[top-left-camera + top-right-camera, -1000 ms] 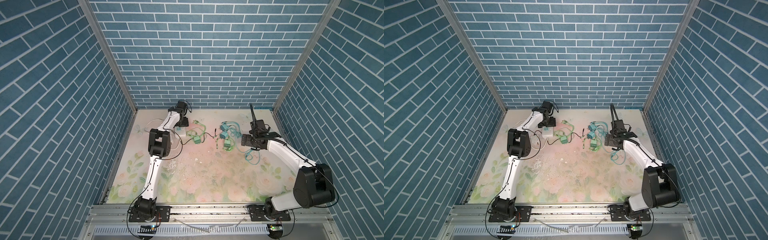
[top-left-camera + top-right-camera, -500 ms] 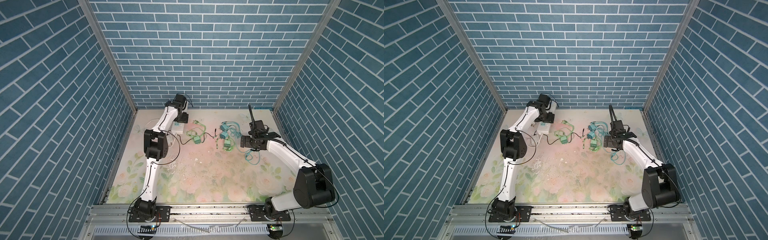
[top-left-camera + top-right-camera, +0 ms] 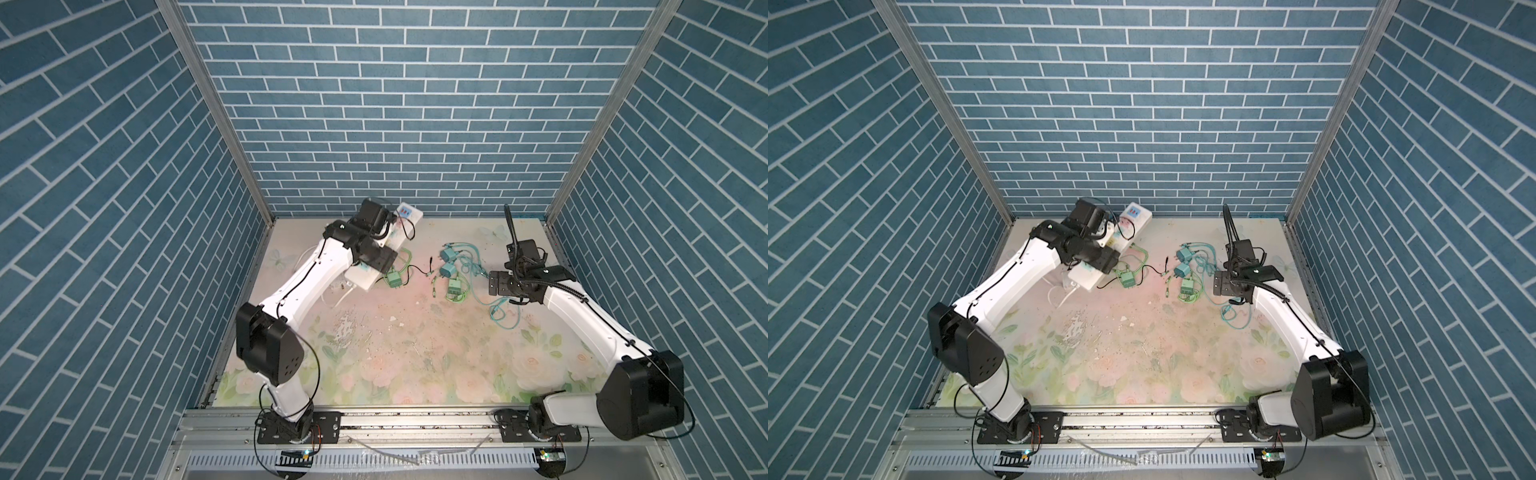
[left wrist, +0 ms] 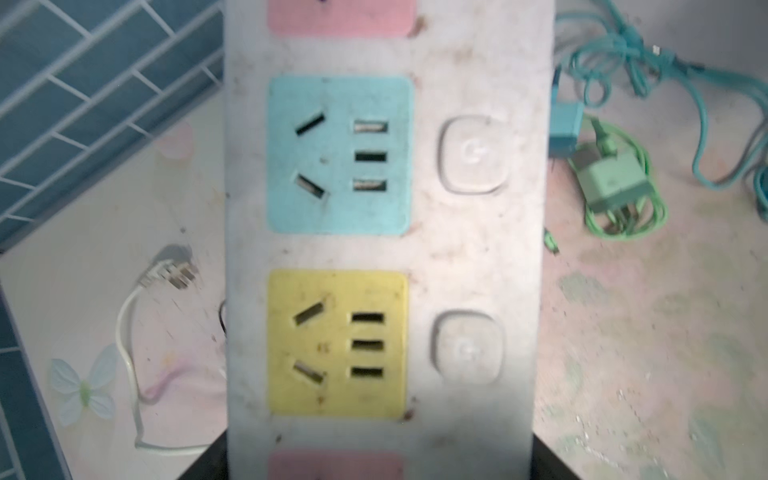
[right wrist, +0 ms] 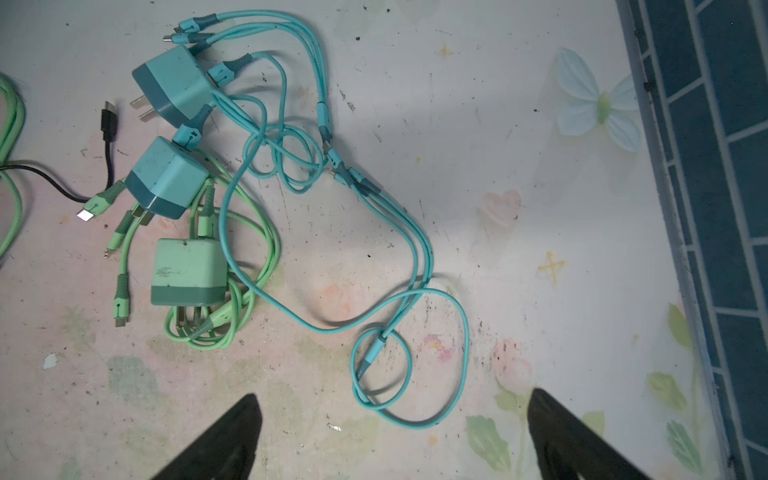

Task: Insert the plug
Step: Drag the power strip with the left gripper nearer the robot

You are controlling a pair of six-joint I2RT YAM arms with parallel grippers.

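Front half of the tabletop [image 3: 415,365] is wide open, only specks, easy passage for either arm. Back middle is crowded: chargers [image 5: 189,270] bunched tight, cords tangled around them. A teal cable [image 5: 415,249] loops on the table below my right end effector [image 5: 399,440], fingers spread wide. There's a clear lane toward the wall [image 5: 727,208]. My left gripper holds the strip [image 3: 405,216] up above the table, a lone charger [image 3: 392,277] below it, and a black cable [image 5: 109,124] trails toward the bunch.

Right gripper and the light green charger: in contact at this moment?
Apart. The right wrist view shows the open right gripper with a plain stretch of table between its fingertips and the light green charger.
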